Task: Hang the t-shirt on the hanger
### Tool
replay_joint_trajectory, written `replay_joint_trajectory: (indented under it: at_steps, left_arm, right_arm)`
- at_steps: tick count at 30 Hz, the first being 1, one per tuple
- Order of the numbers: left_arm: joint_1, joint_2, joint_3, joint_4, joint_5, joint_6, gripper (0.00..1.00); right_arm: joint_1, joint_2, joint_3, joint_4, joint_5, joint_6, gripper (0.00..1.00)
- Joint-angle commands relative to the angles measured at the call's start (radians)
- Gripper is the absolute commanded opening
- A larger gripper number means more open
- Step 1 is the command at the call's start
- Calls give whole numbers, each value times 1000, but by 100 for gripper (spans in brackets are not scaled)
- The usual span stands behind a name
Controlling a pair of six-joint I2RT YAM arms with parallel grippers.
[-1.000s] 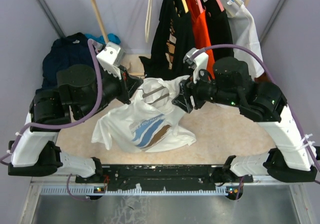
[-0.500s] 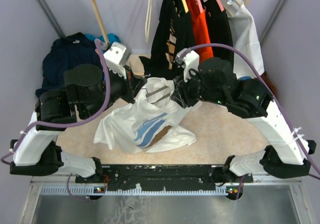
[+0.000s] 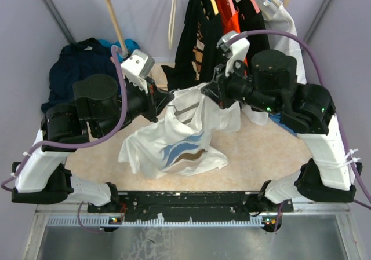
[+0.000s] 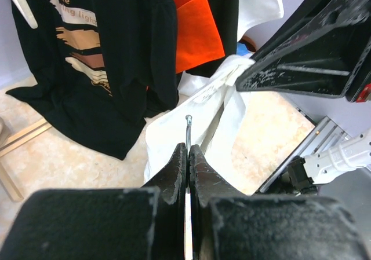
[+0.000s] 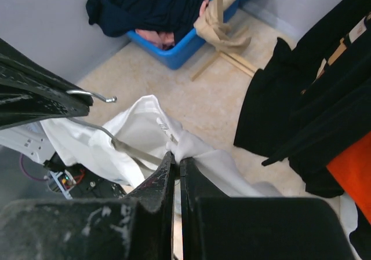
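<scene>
Hanger [image 4: 188, 128] hook pinched in left tool [image 4: 188, 151], its arms mostly hidden inside t-shirt [image 3: 174, 141]. Right tool [image 5: 177, 158] clamped on the collar. T-shirt held up over bench [image 3: 261, 150] centre, hem near the front edge, print partly folded.

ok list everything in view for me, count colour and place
t-shirt: one, white with blue print, held up over mid-table
hanger: one, pale grey, silver hook, partly inside the t-shirt's neck
black garments: two, hanging on the back rail
orange garment: one, hanging between them
white garment: one, hanging far right
cream hanger: one, bare, on the rail
navy clothing: one pile, back left
blue bin: one, under that pile
wooden rack: one, tan, back
table: one, beige
left gripper: black, shut on the hanger's hook
right gripper: black, shut on the t-shirt's collar
</scene>
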Motion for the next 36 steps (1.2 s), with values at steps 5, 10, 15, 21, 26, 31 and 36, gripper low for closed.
replay_joint_trajectory:
  at_steps: [5, 10, 15, 21, 26, 31, 36]
  left_arm:
    - [2, -14, 8, 34, 47, -5, 0]
    - [3, -20, 36, 7, 45, 1, 0]
    - [3, -29, 58, -29, 40, 2, 0]
    - [3, -54, 67, -61, 35, -3, 0]
    - [2, -74, 67, -79, 41, -9, 0]
    - [2, -105, 62, -83, 36, -13, 0]
    - [3, -131, 52, -76, 33, -17, 0]
  right_arm:
    - [10, 49, 64, 21, 21, -25, 0]
    - [10, -7, -63, 24, 0, -21, 12]
    - [10, -75, -145, -2, 11, -6, 52]
    - [10, -182, -183, -28, 102, 17, 80]
    - [10, -287, -296, -12, 155, 34, 86]
    - [10, -367, -453, 24, 139, 59, 86]
    - [10, -430, -583, 102, 109, 78, 86]
